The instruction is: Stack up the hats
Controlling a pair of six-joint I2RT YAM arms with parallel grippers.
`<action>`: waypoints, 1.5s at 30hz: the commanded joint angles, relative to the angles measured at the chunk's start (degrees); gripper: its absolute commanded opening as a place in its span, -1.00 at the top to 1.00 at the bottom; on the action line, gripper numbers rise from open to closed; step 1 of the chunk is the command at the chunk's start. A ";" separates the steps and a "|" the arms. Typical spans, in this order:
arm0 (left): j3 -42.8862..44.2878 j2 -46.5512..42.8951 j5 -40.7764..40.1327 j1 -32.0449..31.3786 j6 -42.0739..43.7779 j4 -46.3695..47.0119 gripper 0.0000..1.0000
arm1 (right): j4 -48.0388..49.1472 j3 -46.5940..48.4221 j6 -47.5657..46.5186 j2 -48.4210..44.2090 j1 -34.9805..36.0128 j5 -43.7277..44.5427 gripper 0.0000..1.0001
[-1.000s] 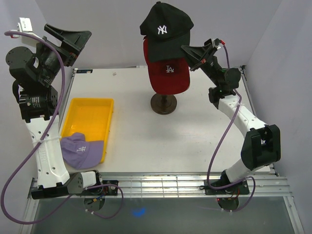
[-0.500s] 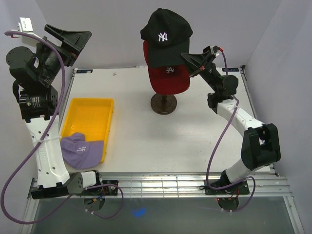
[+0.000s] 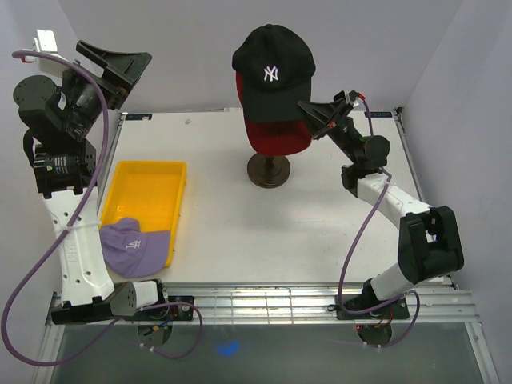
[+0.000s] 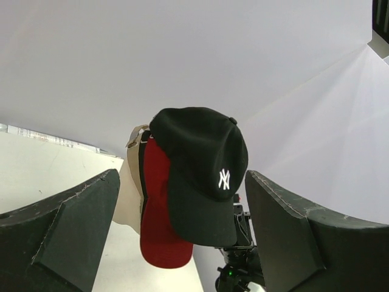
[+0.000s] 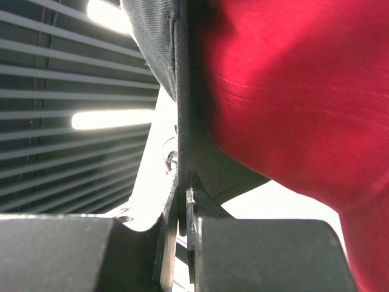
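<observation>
Currently the black NY cap (image 3: 273, 70) tops the red cap (image 3: 277, 136), brim down toward the arms. The right gripper (image 3: 306, 100) pinches its brim edge, the left gripper (image 3: 128, 72) gapes, and open table (image 3: 240, 232) lies in front.

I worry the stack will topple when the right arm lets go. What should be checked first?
1. Seating: black cap sits over red cap: ok.
2. Grip: right fingers shut on the black cap's brim: ok.
3. Clearance: left fingers open, away from the stack: ok.
4. Support: stand rests on the table: ok.
5. Remaining: purple cap unstacked, lying across the yellow tray's near end: not ok.
</observation>
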 commanded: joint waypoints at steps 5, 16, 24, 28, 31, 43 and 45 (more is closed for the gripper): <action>-0.34 -0.20 0.31 -0.38 1.00 0.35 -0.87 | 5.96 -4.53 17.29 -2.76 -2.11 -0.24 0.84; -0.69 -0.03 -0.39 -0.65 1.79 -0.44 -0.85 | -1.41 -7.87 13.87 -3.46 -4.92 -7.18 0.84; -1.57 -0.03 -0.74 -0.74 2.05 -0.88 -0.81 | -11.78 -7.09 7.37 -4.78 -7.47 -10.88 0.46; -1.66 -0.03 -0.92 -0.74 2.23 -0.96 -0.81 | -16.18 -4.72 3.68 -5.74 -7.65 -11.85 0.03; -1.57 -0.03 -0.74 -0.74 2.23 -0.96 -0.81 | -20.49 -3.40 -0.45 -7.67 -7.56 -11.06 -0.20; -2.01 -0.03 -0.39 -0.91 1.53 -0.53 -0.81 | -35.86 -3.13 -11.79 -18.48 -5.72 -4.30 -0.38; -1.92 -0.03 -0.21 -1.00 1.35 -0.44 -0.81 | -39.38 -2.69 -14.08 -20.06 -4.67 -3.24 -0.38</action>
